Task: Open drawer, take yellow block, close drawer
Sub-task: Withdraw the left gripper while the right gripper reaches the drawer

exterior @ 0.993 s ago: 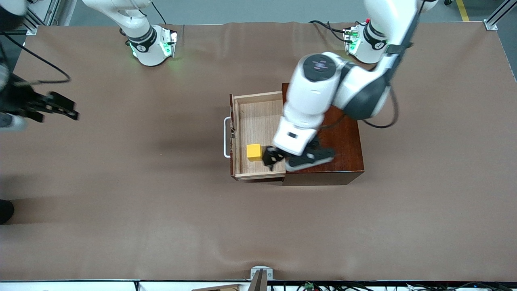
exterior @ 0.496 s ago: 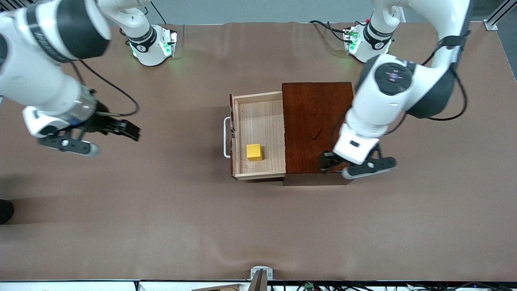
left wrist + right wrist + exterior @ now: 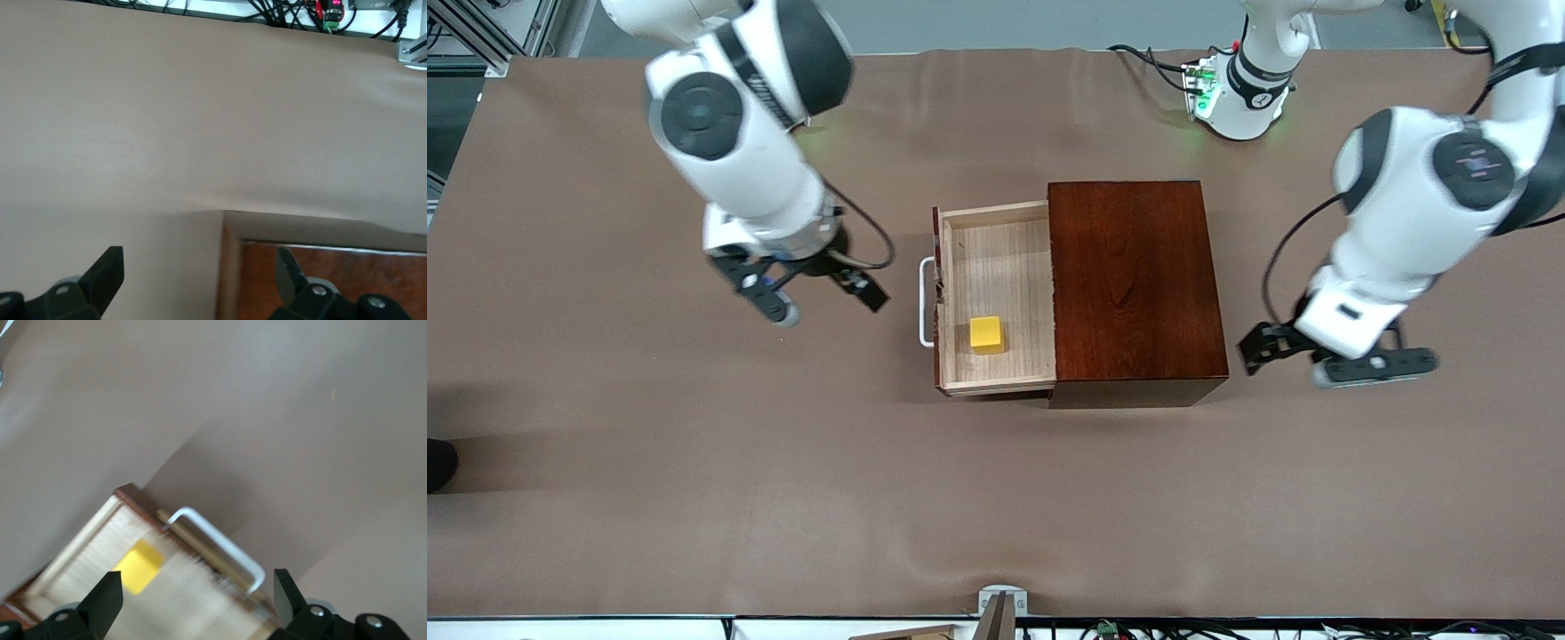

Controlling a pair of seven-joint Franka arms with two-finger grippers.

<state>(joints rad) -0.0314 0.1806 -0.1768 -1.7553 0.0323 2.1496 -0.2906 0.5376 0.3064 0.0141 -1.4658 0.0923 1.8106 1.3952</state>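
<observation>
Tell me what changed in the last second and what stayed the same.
The left gripper left the open drawer without the yellow block, crossed the wooden box and now hangs over the table at the left arm's end, jaws open. The right gripper swung in from the table's edge toward the white handle, jaws open. Drawer, block and box stayed put.

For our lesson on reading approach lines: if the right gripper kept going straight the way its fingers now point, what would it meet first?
Probably the bare table. The right gripper, open, hangs over the cloth beside the drawer and its white handle, pointing down. The yellow block lies off that line, though depth is hard to judge.
</observation>
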